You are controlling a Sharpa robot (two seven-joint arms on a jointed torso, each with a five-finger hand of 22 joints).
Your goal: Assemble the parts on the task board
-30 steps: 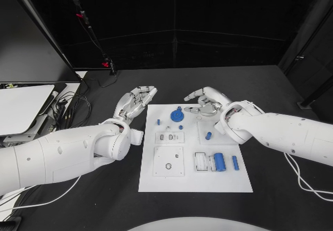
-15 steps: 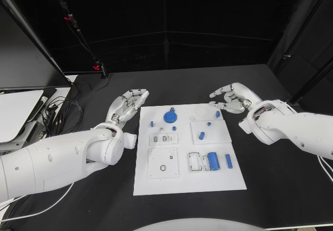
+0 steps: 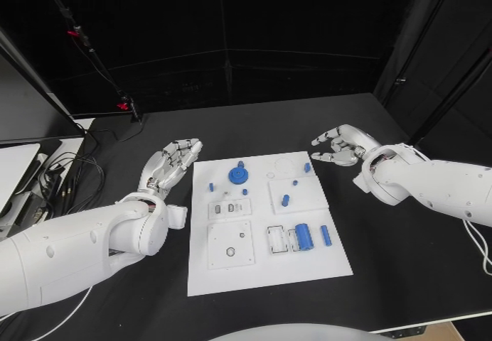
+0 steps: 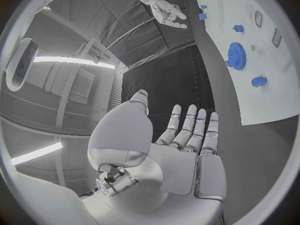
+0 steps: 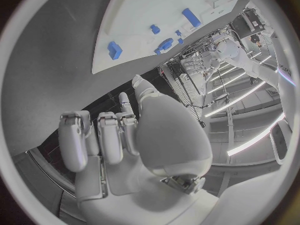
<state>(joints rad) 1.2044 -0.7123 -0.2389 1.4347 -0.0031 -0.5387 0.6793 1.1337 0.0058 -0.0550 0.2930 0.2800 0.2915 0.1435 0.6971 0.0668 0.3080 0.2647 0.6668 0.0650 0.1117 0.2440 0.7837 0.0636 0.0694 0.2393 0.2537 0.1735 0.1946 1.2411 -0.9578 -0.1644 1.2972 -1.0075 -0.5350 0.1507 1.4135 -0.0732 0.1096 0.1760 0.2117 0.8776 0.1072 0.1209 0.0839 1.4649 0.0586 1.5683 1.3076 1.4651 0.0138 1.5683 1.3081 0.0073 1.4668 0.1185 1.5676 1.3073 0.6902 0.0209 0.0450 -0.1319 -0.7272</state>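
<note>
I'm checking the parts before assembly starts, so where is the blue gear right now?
In the head view the blue gear lies on the task board, near its far edge on the robot's left side, closest to the left hand, which is beside the board and not touching it.

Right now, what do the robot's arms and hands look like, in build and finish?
Both arms are smooth, glossy white shells with bulbous rounded segments. The left hand and right hand are mostly white, many-fingered, with segmented fingers and silvery metal joints. A white cable trails beside the right arm, another beside the left arm.
</note>
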